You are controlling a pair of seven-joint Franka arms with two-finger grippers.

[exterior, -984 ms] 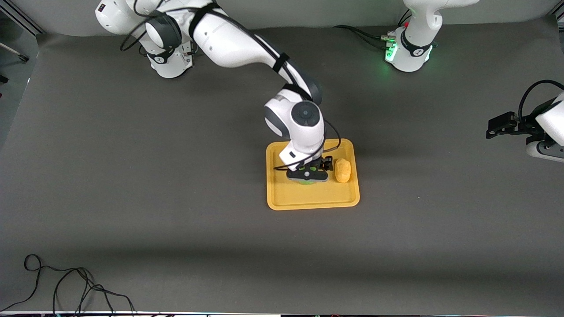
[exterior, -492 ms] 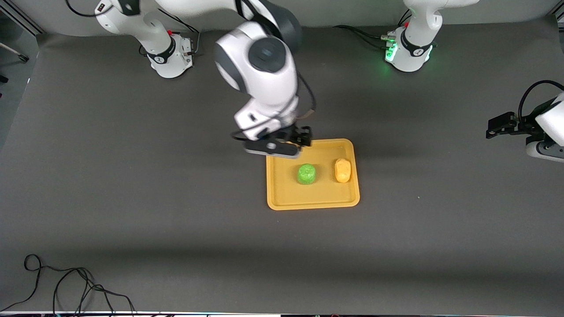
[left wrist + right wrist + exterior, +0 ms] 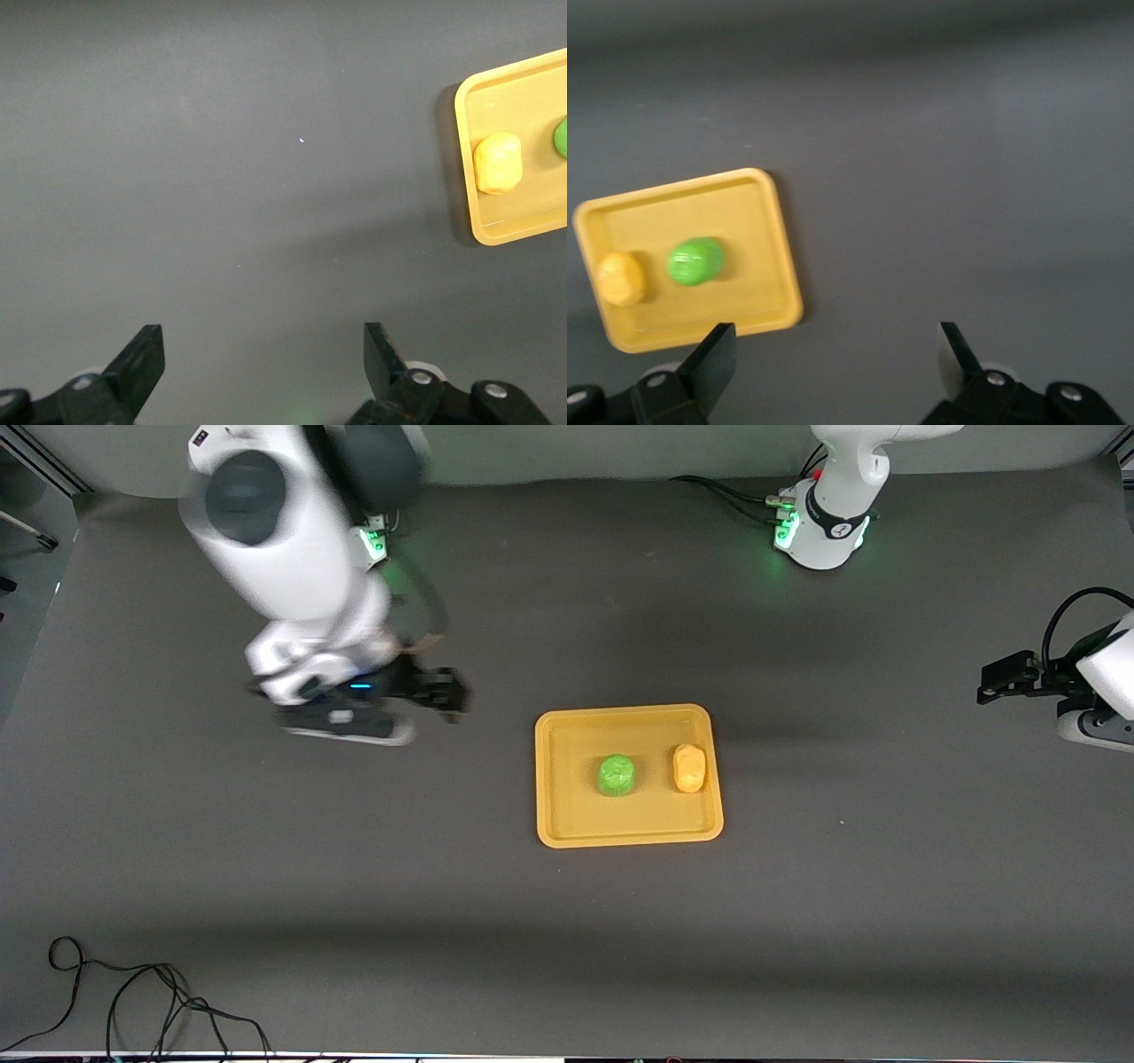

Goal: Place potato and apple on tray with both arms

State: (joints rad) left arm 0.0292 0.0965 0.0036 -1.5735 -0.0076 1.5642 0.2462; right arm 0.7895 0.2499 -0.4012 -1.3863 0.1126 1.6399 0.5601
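front view / tray (image 3: 567, 828): centre of frame, slightly right, flat on the dark table (image 3: 797, 921).
front view / apple (image 3: 617, 775): on the tray, mid-floor, upright, touching no rim.
front view / potato (image 3: 688, 768): on the tray beside the apple, toward the left arm's end, close to that rim; a gap between the two.
front view / right tool (image 3: 376, 717): upper left of frame, up in the air over bare table toward the right arm's end, well apart from the tray. Motion-blurred; finger state not readable in this view.
front view / left tool (image 3: 1005, 677): right edge of frame, mid-height, over bare table, well apart from the tray. Arm waits.
front view / cable (image 3: 133, 1001): loose black loop, lower left corner of frame.
left wrist view / left tool (image 3: 264, 367): both fingers at bottom of frame, spread wide, nothing between them, only table under them.
left wrist view / tray (image 3: 468, 190): right edge of frame, partly cut off; potato (image 3: 498, 162) just inside its rim, sliver of apple (image 3: 562, 139) at the frame edge.
right wrist view / right tool (image 3: 833, 359): fingers at bottom of frame, spread wide, empty.
right wrist view / tray (image 3: 766, 243): left half of frame, whole outline visible; apple (image 3: 695, 260) mid-tray, potato (image 3: 622, 277) beside it by the rim at frame left.
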